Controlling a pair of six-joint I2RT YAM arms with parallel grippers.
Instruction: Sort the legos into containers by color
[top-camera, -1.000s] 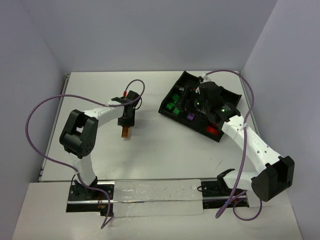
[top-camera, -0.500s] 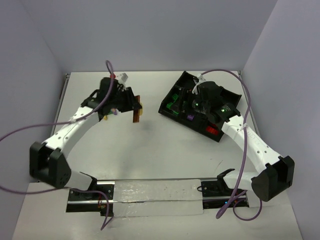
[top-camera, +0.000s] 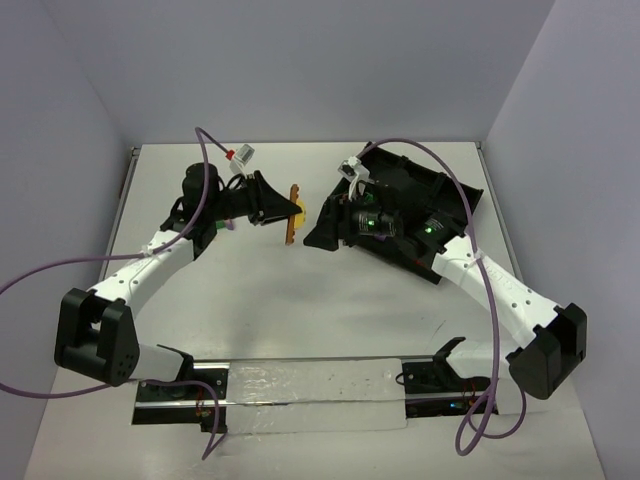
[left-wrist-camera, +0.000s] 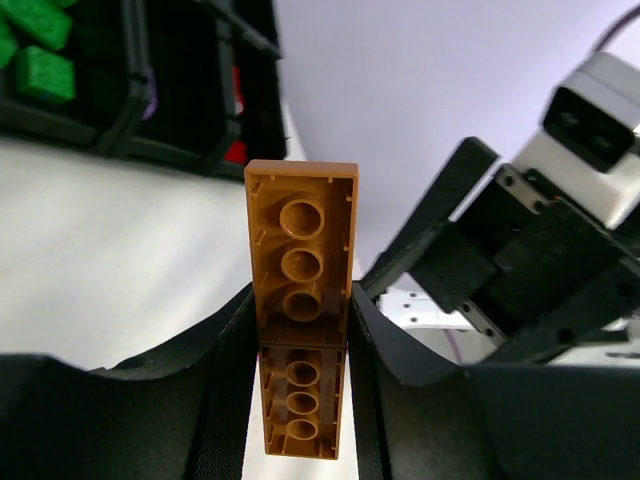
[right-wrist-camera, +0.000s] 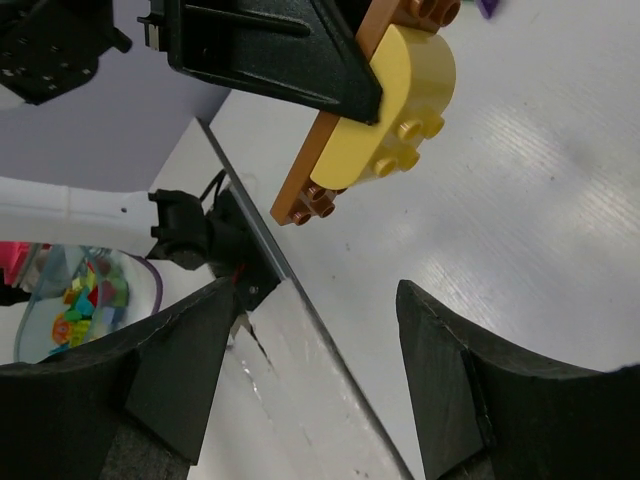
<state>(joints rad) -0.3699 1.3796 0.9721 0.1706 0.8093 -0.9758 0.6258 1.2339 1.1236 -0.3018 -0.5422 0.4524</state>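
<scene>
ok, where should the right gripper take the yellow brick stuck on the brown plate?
Probably the yellow brick across its body, coming at the plate's stud face. The brick stands proud of the plate there, though the left gripper's fingertips reach past the plate's long edges onto the brick's sides. The right gripper is open, facing that side.

Overhead looks down; both wrist views share brown lego (left-wrist-camera: 300, 250).

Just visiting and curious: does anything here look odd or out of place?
Yes. The left gripper holds up a brown brick with a yellow brick stuck on it, two colours joined. The black tray also sits crooked on the table.
</scene>
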